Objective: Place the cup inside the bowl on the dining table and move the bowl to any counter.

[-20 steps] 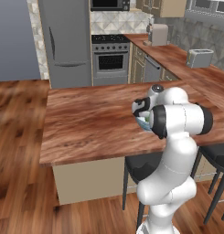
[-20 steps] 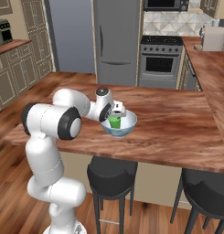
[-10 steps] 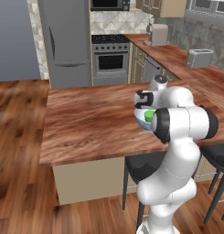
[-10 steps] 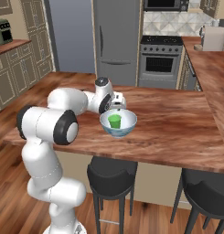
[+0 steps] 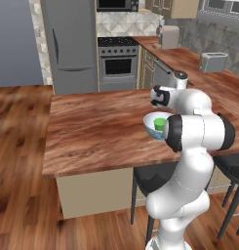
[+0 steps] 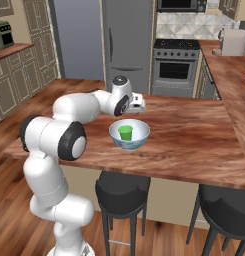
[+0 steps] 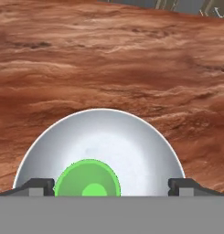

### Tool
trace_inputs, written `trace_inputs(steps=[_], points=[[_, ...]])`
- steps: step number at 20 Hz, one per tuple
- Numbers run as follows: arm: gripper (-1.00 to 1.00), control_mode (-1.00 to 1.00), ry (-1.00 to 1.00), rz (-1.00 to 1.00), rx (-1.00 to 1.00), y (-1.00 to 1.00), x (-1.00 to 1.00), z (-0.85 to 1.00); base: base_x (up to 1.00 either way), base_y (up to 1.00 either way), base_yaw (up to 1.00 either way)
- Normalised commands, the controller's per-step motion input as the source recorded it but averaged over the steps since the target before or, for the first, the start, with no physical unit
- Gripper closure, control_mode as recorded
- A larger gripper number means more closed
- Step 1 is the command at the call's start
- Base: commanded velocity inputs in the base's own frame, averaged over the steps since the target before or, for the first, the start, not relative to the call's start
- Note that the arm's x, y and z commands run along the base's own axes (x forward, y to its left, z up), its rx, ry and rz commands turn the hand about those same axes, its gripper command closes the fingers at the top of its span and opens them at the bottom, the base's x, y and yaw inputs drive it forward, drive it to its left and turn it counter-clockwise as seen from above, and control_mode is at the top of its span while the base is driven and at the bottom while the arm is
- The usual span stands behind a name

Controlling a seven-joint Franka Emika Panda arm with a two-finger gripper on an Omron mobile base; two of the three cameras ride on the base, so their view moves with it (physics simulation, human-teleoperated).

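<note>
The cup (image 7: 87,179) now stands upright inside the bowl (image 7: 127,137), let go, directly below the tool (image 7: 111,185), which has lifted clear with its tips spread wide and empty. On the worktop (image 6: 194,145), the bowl stays where it is.

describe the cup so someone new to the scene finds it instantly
Start at the big wood-top dining table in the middle of the kitchen. Near its stool side sits a white bowl. The cup stands upright inside it: small, bright green, the only green thing on the table.
</note>
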Motion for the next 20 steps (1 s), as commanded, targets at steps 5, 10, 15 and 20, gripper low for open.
trace_inputs(steps=[5, 10, 15, 20], points=[[-1.0, -1.0, 0.07, 0.0, 0.02, -0.46, -0.09, 0.13, 0.0, 0.0, 0.0], [-1.0, -1.0, 0.12, -0.01, 0.03, -0.37, -0.19, 0.04, 0.0, 0.0, 0.0], [-1.0, -1.0, 0.09, -0.01, 0.07, -0.18, -0.08, 0.0, 0.0, 0.0, 0.0], [-1.0, -1.0, 0.04, -0.01, 0.07, -0.08, 0.0, 0.0, 0.0, 0.0, 0.0]])
